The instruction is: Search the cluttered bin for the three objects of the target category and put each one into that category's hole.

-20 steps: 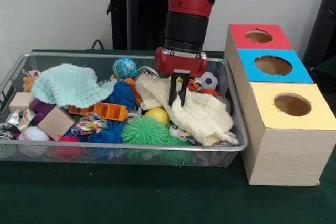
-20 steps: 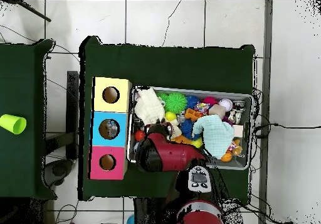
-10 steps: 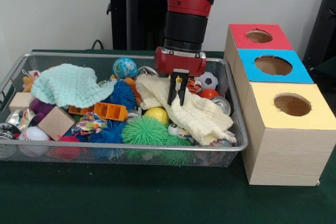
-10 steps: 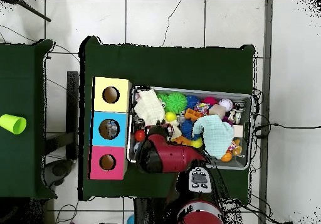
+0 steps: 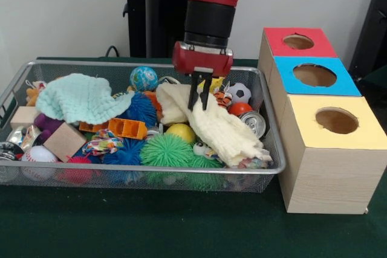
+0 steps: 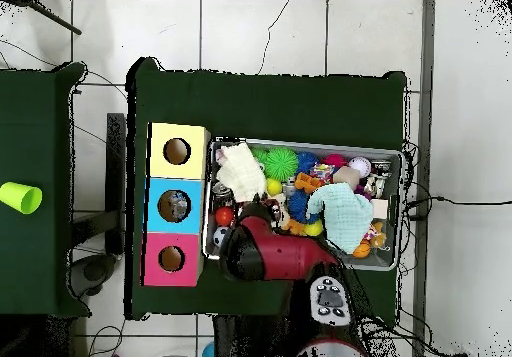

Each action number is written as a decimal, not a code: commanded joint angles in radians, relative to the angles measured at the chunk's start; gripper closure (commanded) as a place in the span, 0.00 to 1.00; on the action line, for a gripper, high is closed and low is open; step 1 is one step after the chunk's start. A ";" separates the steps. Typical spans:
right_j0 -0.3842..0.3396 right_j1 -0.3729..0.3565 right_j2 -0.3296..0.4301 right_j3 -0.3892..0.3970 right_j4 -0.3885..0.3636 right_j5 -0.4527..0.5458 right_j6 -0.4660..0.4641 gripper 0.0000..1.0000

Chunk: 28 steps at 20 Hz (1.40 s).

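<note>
Dark green cloth (image 5: 151,228) covered the table, and a wire mesh bin (image 5: 275,149) full of toys stood on it beside a row of three wooden boxes. The gripper (image 5: 199,96) hung over the bin's right-hand half in the front view, its two black fingers (image 5: 193,95) drawn close together and pinched on the cream cloth (image 5: 221,128). That cloth was gathered up into a peak at the fingertips, and its remainder draped down and forward from the gripper toward the bin's front right corner, resting on the objects beneath.

Directly below and in front of the gripper lay a yellow ball (image 5: 180,131) and a green spiky ball (image 5: 166,149). To the gripper's right in the front view sat a red ball (image 5: 240,107), a small soccer ball (image 5: 240,92) and a metal can (image 5: 255,121) lying on its side. Behind and to the left of the gripper was a blue globe ball (image 5: 143,78). Further to the left lay a blue spiky ball (image 5: 142,110), an orange plastic block (image 5: 127,128) and a mint green cloth (image 5: 81,96) spread over other toys. Two wooden blocks (image 5: 63,141) sat near the bin's far left end.

Well to the right of the gripper, outside the bin, stood the red-topped box (image 5: 320,43), the blue-topped box (image 5: 344,86) and the yellow-topped box (image 5: 308,128), each with a round hole in its lid. In the overhead view the red arm (image 6: 275,258) covered the gripper, and the cream cloth (image 6: 238,171) showed at the bin end nearest the boxes.
</note>
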 commanded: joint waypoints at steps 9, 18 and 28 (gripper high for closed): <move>-0.380 -0.379 0.313 0.205 -0.156 0.374 -0.103 1.00; -0.444 -0.417 0.381 0.193 -0.202 0.451 -0.114 1.00; -0.549 -0.447 0.482 0.202 -0.244 0.500 -0.161 1.00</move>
